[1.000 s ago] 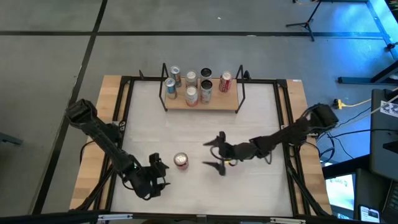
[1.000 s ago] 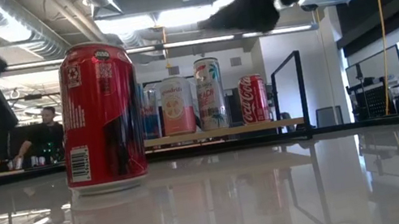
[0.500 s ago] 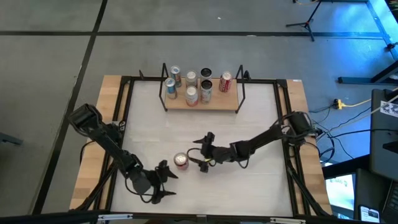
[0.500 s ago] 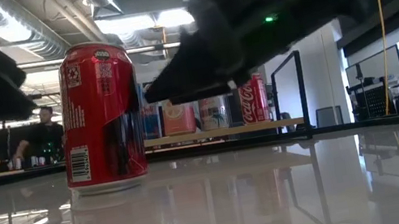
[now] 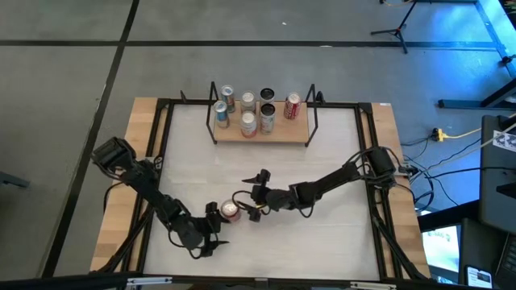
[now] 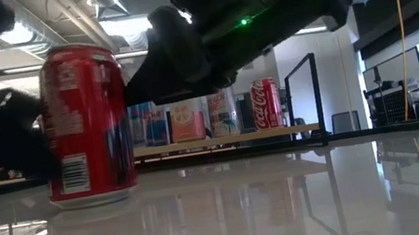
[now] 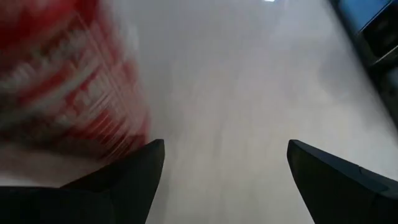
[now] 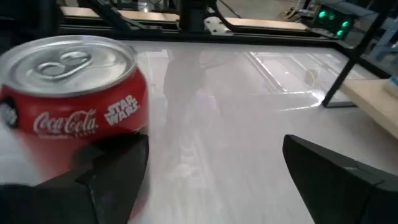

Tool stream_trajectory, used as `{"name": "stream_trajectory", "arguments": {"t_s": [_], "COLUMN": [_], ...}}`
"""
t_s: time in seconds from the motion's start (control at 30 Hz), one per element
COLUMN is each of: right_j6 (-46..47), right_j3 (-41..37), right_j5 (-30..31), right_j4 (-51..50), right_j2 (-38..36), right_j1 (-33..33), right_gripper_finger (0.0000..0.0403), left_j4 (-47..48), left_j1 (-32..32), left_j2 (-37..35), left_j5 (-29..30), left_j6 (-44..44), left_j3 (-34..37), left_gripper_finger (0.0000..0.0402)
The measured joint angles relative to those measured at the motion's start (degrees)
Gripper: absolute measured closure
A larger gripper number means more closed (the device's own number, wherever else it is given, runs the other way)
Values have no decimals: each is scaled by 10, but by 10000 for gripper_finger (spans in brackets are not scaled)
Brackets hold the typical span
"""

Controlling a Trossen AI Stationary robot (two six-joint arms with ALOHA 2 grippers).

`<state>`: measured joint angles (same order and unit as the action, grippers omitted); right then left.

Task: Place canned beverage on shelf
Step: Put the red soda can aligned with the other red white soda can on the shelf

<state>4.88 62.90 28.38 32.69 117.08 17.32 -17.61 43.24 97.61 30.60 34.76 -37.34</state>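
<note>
The right gripper (image 5: 246,206) stood with its jaws spread wide and nothing held, just beside the red can (image 5: 231,211) on the near-centre of the table (image 5: 339,242); in its wrist view one finger (image 8: 106,180) sat against the can's side while the other hung well clear. The left gripper (image 5: 211,234), likewise released and empty, crowded the same can from the opposite side. The can appeared to lean slightly in the low view, so the likely trouble was a knock: with both arms pressing in and the can outside the gap between the right fingers, a closing jaw could tip or skid it away, or the two grippers could collide. One can stood loose on the table; seven more stood on the shelf (image 5: 282,135) at the far edge, well apart from it.
</note>
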Motion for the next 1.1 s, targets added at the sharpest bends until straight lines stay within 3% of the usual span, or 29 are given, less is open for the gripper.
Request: {"name": "stream_trajectory", "arguments": {"t_s": [0.3, 0.63, 0.83, 1.1], "right_j6": [12, 41, 37, 42], "right_j3": [0, 0, 29, 133], "right_j5": [-42, -33, -44, -55], "right_j4": [1, -22, -117, -187], "right_j2": [0, -2, -50, -49], "right_j1": [28, 40, 58, 51], "right_gripper_finger": [33, 33, 33, 33], "left_j4": [128, 142, 164, 203], "left_j1": [0, -1, 7, 38], "left_j2": [-3, -3, -16, -39], "left_j5": [24, 30, 19, 136], "left_j6": [80, 104, 118, 120], "left_j3": [0, 0, 0, 0], "left_gripper_finger": [72, 72, 72, 72]}}
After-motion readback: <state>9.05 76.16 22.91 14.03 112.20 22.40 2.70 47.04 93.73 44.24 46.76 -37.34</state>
